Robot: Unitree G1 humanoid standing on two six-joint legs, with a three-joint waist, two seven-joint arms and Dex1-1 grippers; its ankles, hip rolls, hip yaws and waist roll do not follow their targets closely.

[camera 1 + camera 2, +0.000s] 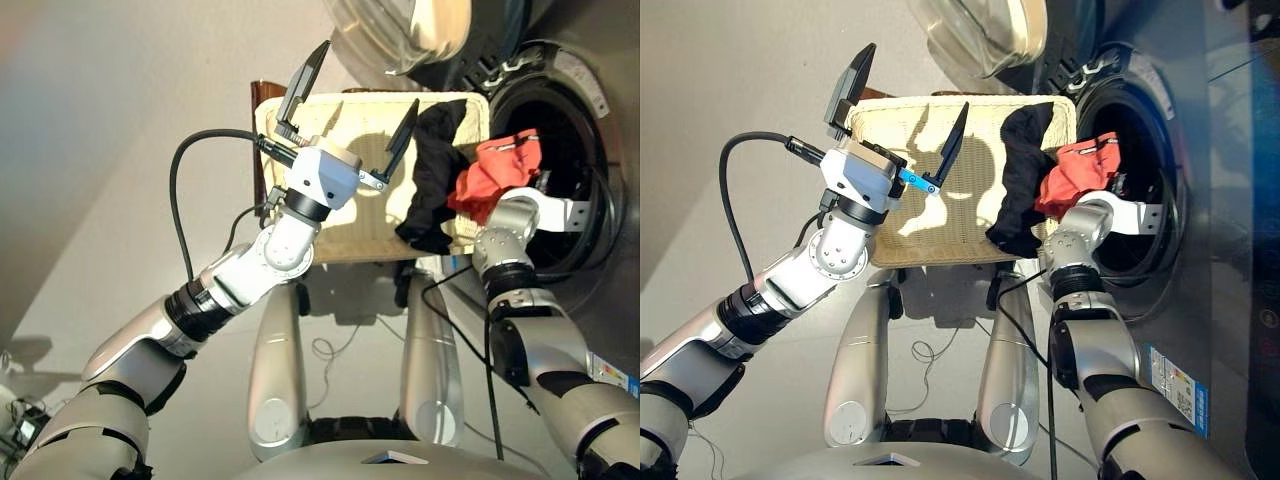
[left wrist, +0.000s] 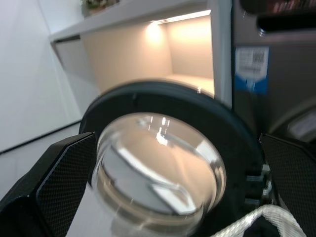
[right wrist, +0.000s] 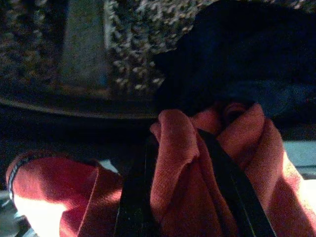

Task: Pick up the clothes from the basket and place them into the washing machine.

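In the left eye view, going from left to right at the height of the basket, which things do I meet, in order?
Left claw → bare weave of the basket → black garment → coral red garment → drum opening of the washing machine.

You see silver-grey arm shells with black bands at the joints and round silver elbow housings. The left gripper has two long black fingers, carbon-weave textured in the wrist view, on a white boxy wrist block with a small blue tab. A black cable loops from that wrist. Another black cable hangs along the right forearm.
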